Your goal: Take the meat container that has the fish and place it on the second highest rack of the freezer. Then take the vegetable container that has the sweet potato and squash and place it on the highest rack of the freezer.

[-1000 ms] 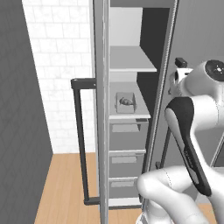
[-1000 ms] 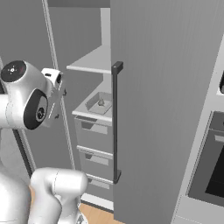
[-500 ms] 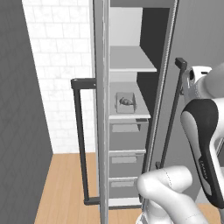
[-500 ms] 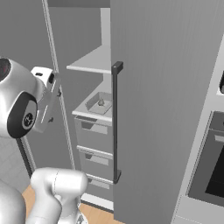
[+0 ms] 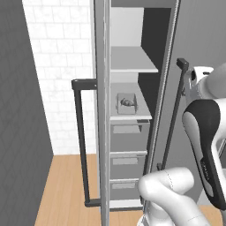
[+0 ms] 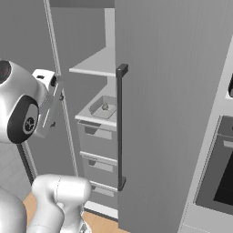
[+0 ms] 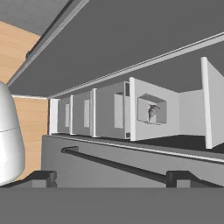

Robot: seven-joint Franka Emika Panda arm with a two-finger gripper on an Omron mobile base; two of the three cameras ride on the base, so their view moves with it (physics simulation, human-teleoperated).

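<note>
Freezer (image 5: 132, 35): tall grey unit, left door open, interior visible in both base views and the hand view.

Highest rack (image 5: 130, 59) (image 6: 98, 63) (image 7: 210, 103): flat pale-grey shelf, upper of two; nothing seen lying on it.

Second rack (image 5: 130, 115) (image 6: 88, 111) (image 7: 133, 109): pale shelf directly above the grey drawers. Carries the meat container (image 5: 126, 103) (image 6: 104, 108) (image 7: 151, 109), a shallow grey rectangular tray resting flat on the shelf, set toward the middle.

Fish (image 5: 127, 102) (image 6: 105, 107) (image 7: 152, 110): small grey-silver body lying inside the tray, shorter than it.

Drawers (image 5: 126, 161) (image 6: 100, 143) (image 7: 83, 114): stacked beneath the second rack, all closed.

Floor (image 5: 66, 185) (image 7: 17, 43): light wood boards in front of the freezer.
</note>
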